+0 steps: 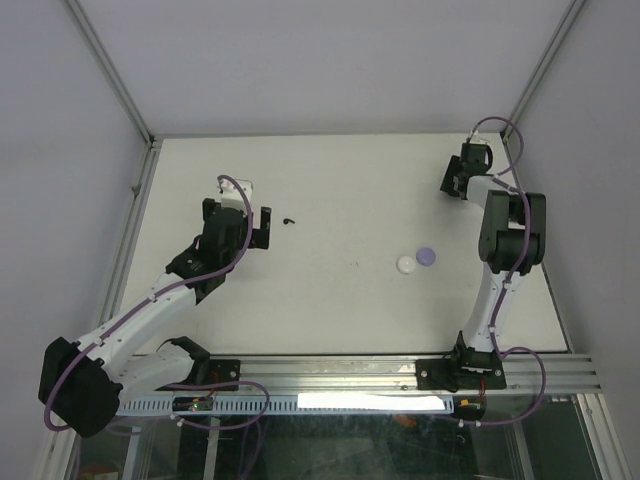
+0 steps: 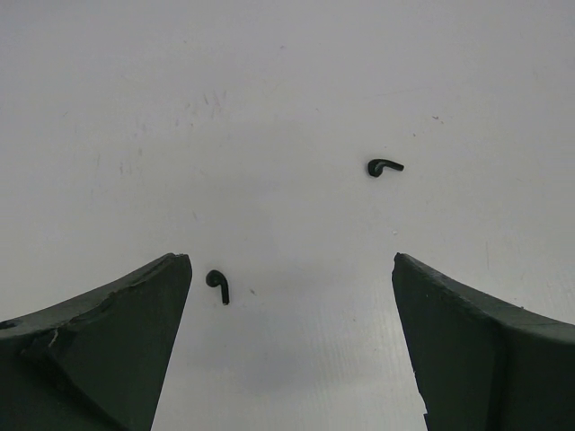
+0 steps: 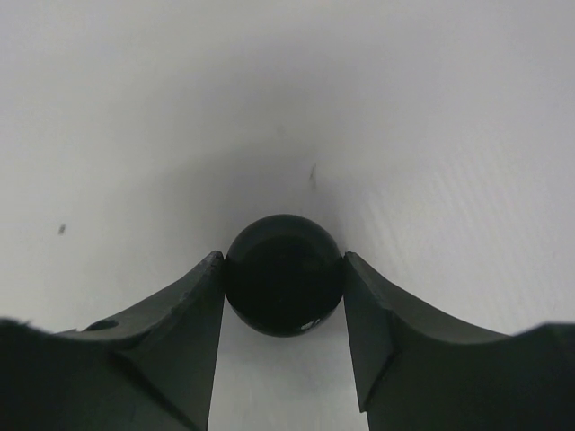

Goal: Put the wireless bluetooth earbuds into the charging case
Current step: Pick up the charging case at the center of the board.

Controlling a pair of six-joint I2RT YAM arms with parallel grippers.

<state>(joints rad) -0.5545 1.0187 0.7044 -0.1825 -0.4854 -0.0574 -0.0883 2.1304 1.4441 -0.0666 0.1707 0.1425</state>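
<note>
Two black comma-shaped earbuds lie on the white table in the left wrist view: one (image 2: 218, 285) just inside the left finger, one (image 2: 384, 167) farther ahead to the right. Only one earbud (image 1: 290, 220) shows in the top view. My left gripper (image 2: 292, 269) is open and empty over the table, and in the top view the left gripper (image 1: 256, 228) is just left of that earbud. My right gripper (image 3: 284, 269) is shut on a round glossy black puck (image 3: 284, 275) at the far right of the table. In the top view the right gripper (image 1: 452, 185) hides that puck. No white earbuds show.
A white round puck (image 1: 406, 264) and a purple round puck (image 1: 427, 257) lie side by side on the table (image 1: 350, 180) right of centre. Grey walls and metal rails enclose the table's left, far and right sides.
</note>
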